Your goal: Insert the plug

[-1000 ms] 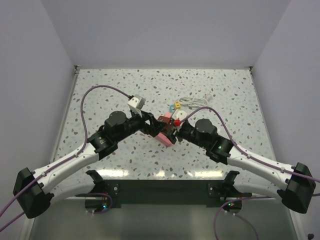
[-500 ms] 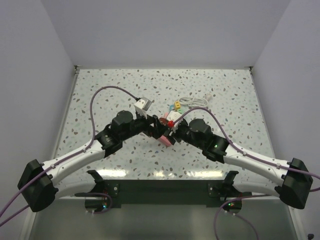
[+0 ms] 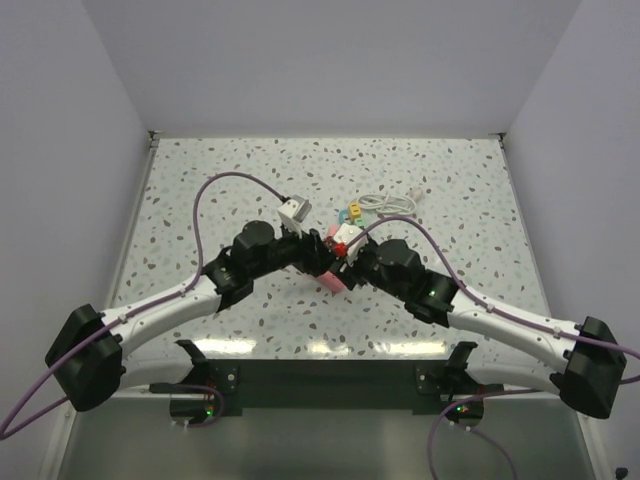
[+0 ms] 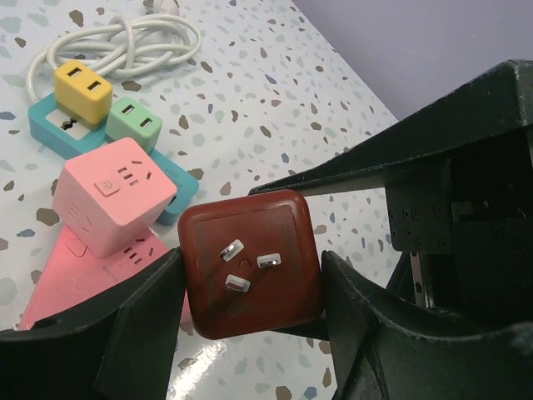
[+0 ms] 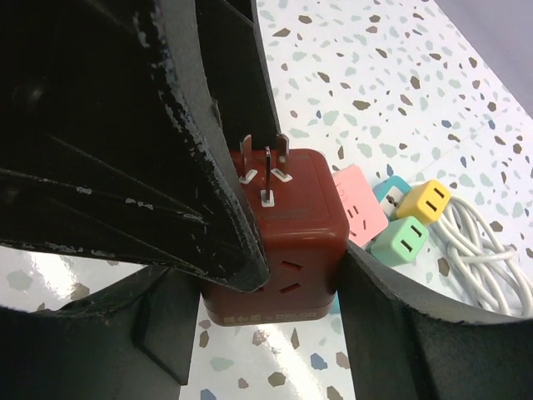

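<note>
The plug point(image 4: 250, 262) is a dark red cube with three metal prongs, held above the table between both arms. My left gripper point(image 4: 250, 279) has its fingers point(image 4: 141, 325) pressed against two opposite sides of it, prong face toward the camera. My right gripper point(image 5: 275, 287) is shut on the same plug point(image 5: 287, 242), with the prongs pointing up and away. Seen from the top external camera, the plug point(image 3: 326, 242) sits where the left gripper point(image 3: 318, 246) and right gripper point(image 3: 338, 252) meet. Below it lies a pink socket cube point(image 4: 112, 200) on a pink strip point(image 4: 79, 279).
A teal power strip point(image 4: 46, 125) carries a yellow adapter point(image 4: 82, 87) and a green adapter point(image 4: 133, 123), with a coiled white cable point(image 4: 117, 37) behind. From above these lie at the table's far centre point(image 3: 352, 212), just beyond the grippers.
My left arm moved right to the plug, and its jaws narrowed from wide open onto the plug's sides. The right arm shifted slightly left, still gripping the plug.
</note>
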Controlling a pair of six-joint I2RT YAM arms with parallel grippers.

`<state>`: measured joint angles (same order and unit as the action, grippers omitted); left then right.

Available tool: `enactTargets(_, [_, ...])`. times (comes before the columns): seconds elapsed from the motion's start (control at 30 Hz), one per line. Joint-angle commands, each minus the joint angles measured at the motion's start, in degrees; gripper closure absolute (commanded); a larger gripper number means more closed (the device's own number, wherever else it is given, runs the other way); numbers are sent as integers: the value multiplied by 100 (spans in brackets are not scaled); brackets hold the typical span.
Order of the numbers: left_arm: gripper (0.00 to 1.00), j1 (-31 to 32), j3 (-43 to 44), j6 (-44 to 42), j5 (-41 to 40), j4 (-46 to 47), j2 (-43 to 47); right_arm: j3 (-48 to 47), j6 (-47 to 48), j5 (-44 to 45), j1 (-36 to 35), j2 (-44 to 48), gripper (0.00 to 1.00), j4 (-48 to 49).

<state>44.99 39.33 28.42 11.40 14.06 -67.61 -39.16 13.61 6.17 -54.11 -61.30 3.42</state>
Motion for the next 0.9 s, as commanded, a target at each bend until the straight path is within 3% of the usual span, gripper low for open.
enactTargets(0.0, [100, -60, -241, 40, 363, 210, 20, -127, 2, 252, -30, 355, 52, 844])
enactTargets(0.13, [100, -508, -575, 426, 740, 781, 169, -40, -147, 472, -21, 496, 23, 967])
enactTargets(0.33, [100, -1010, -795, 734, 1294, 1475, 143, 232, -192, 508, -21, 987, 4, 1231])
enactTargets(0.5, [100, -1247, -831, 1077, 1716, 1985, 336, 540, -183, 158, 32, 1321, 1, 1590])
enactTargets(0.87, [100, -1300, -1006, 2773, 2130, 3840, 1154, 1322, -367, -1039, 41, 2323, 2, 2417])
